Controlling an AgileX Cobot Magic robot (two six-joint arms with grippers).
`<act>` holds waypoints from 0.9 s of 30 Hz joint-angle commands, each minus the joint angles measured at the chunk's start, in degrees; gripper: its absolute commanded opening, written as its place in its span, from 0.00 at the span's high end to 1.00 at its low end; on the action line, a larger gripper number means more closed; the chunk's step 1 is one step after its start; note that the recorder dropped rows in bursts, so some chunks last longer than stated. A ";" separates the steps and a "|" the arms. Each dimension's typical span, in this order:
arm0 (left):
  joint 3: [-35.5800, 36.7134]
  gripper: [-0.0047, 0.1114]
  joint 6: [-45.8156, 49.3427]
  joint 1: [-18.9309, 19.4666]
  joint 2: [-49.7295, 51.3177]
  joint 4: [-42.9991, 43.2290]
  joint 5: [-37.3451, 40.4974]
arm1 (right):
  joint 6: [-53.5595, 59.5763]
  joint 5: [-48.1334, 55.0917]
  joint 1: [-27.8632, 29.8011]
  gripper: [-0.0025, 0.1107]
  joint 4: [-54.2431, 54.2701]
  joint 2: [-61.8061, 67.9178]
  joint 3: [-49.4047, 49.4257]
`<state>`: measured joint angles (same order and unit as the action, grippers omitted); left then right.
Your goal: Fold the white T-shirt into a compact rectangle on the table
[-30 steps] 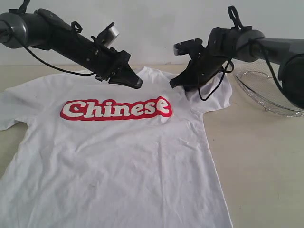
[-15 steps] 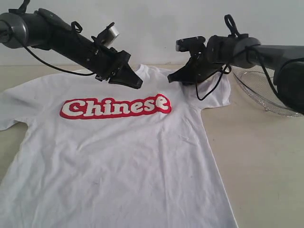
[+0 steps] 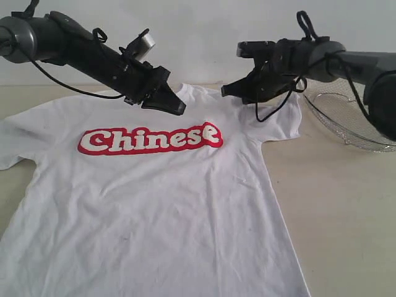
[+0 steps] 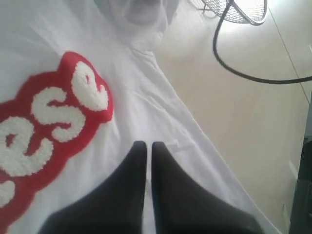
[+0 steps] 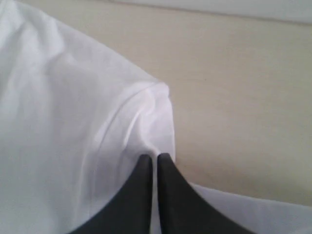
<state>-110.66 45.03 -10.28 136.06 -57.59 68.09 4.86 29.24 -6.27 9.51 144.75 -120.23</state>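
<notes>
My left jaws and right jaws were both clenched, hanging above the white T-shirt [image 3: 154,204] spread on the tabletop [image 3: 334,204] beneath.

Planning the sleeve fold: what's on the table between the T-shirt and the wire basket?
Nothing: only bare table separates the white T-shirt from the wire basket, shown in the exterior view.

Robot lab bench: bare beige table [image 3: 346,204], plain white wall [image 3: 204,31].

Soft even light, blurry wrist views, faint shadows
</notes>
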 commanded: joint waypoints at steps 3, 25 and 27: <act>-0.04 0.92 -0.06 -0.10 -3.51 -0.44 0.53 | -1.34 4.22 3.05 0.98 -1.31 -7.34 0.28; 43.18 0.92 1.35 0.64 -40.68 -4.24 -9.27 | 4.55 -0.92 3.85 0.98 11.20 -51.47 60.28; 45.41 0.92 1.27 0.64 -42.70 -4.24 -9.16 | 4.55 -0.34 3.85 0.98 11.20 -51.47 60.39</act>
<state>-68.01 46.19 -9.78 95.94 -61.02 59.79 8.98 28.95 -2.67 20.39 93.99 -60.48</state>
